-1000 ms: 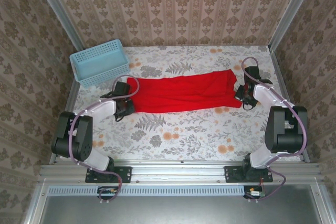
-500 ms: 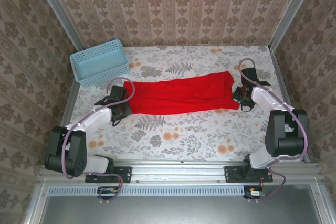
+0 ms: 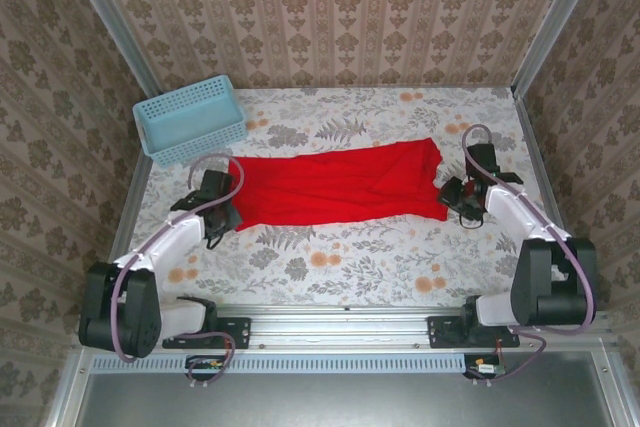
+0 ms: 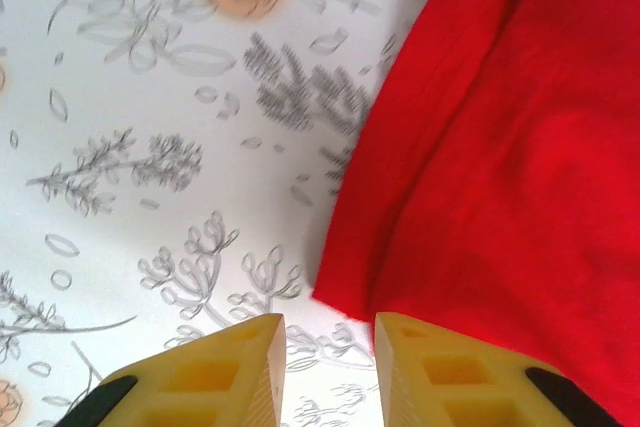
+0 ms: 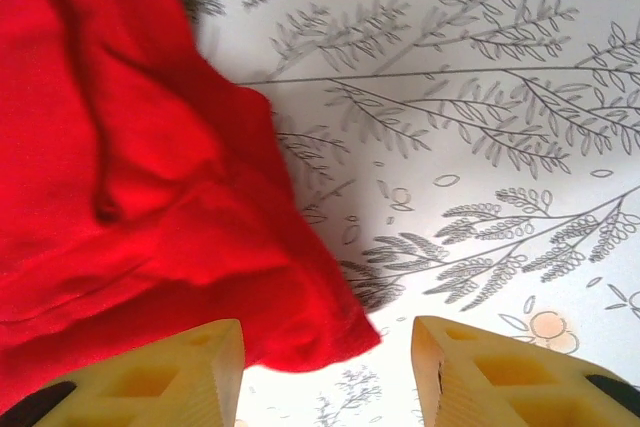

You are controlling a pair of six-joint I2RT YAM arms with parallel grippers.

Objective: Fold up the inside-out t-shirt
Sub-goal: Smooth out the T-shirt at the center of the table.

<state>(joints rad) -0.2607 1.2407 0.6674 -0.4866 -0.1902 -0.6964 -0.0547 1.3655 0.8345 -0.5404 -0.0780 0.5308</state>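
The inside-out t-shirt [image 3: 340, 185] is bright red and lies flat on the table as a long folded strip running left to right. My left gripper [image 3: 222, 215] sits at its left end. In the left wrist view the yellow fingers [image 4: 250, 367] stand apart with bare table between them, and the t-shirt [image 4: 500, 147] has its corner just ahead of the left gripper [image 4: 328, 347]. My right gripper [image 3: 452, 197] is at the strip's right end. Seen from the right wrist, the right gripper [image 5: 328, 347] is open wide, and a loose corner of the t-shirt [image 5: 130, 177] rests on the table between the fingers.
A light blue plastic basket [image 3: 190, 119] stands at the back left corner of the floral table [image 3: 340, 267]. Patterned walls close in the back and both sides. Open tabletop lies in front of the shirt.
Both grippers were shut on the shirt's ends and have opened, letting the cloth go. Both arms have drawn slightly towards the near edge, and the strip now lies a little nearer.
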